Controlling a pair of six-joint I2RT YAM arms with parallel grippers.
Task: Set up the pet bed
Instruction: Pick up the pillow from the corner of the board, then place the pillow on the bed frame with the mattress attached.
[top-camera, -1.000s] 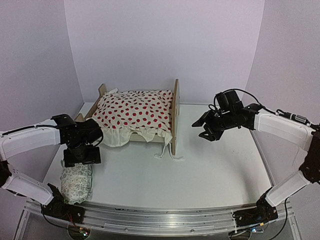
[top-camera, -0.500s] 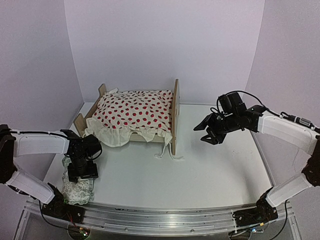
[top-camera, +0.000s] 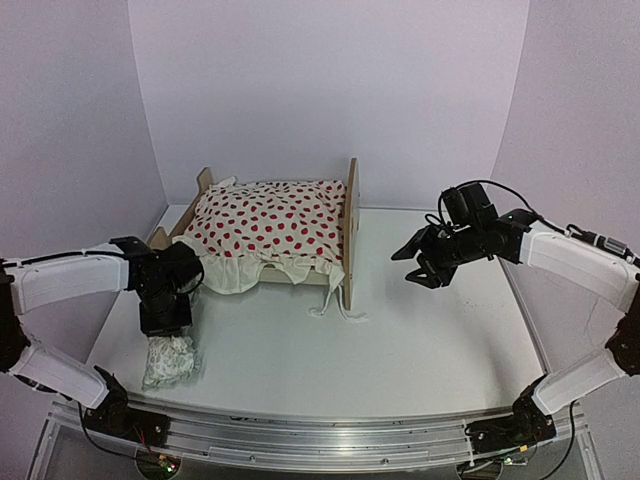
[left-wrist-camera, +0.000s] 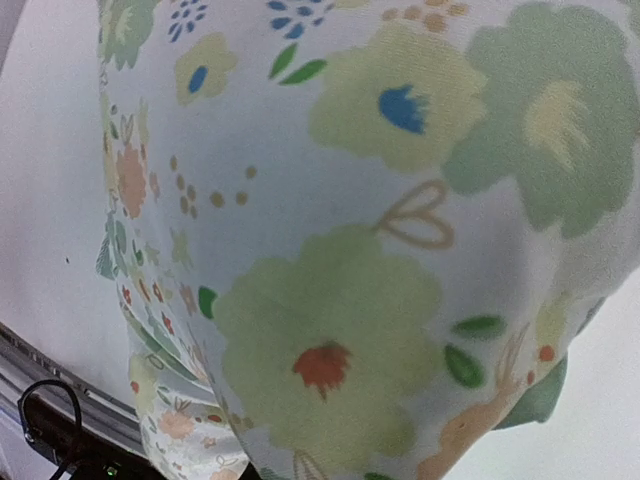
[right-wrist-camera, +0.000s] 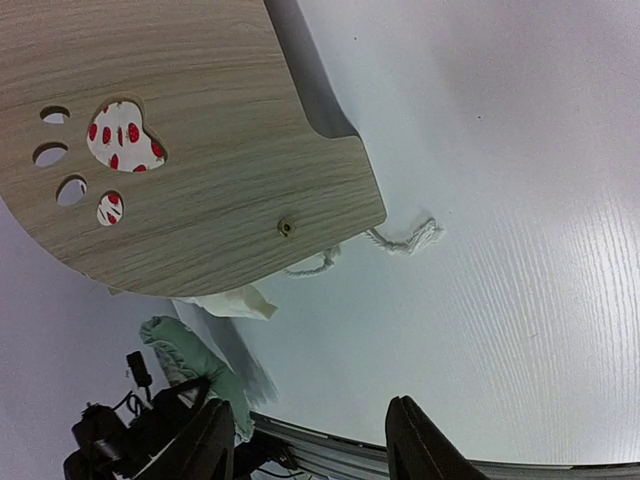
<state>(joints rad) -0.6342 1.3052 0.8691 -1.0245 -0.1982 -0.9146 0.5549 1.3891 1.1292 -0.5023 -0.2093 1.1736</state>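
We see left gripper (top-camera: 165, 328) pinching pillow (top-camera: 170, 362), bed (top-camera: 270, 225) at its 1-2 o'clock; right gripper (top-camera: 420, 272) spread, bed at 9 o'clock.

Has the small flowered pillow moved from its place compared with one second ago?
Yes. The pillow, now pinched by the left gripper, has bunched up and shifted a little to the right, away from the near rail, toward the pet bed.
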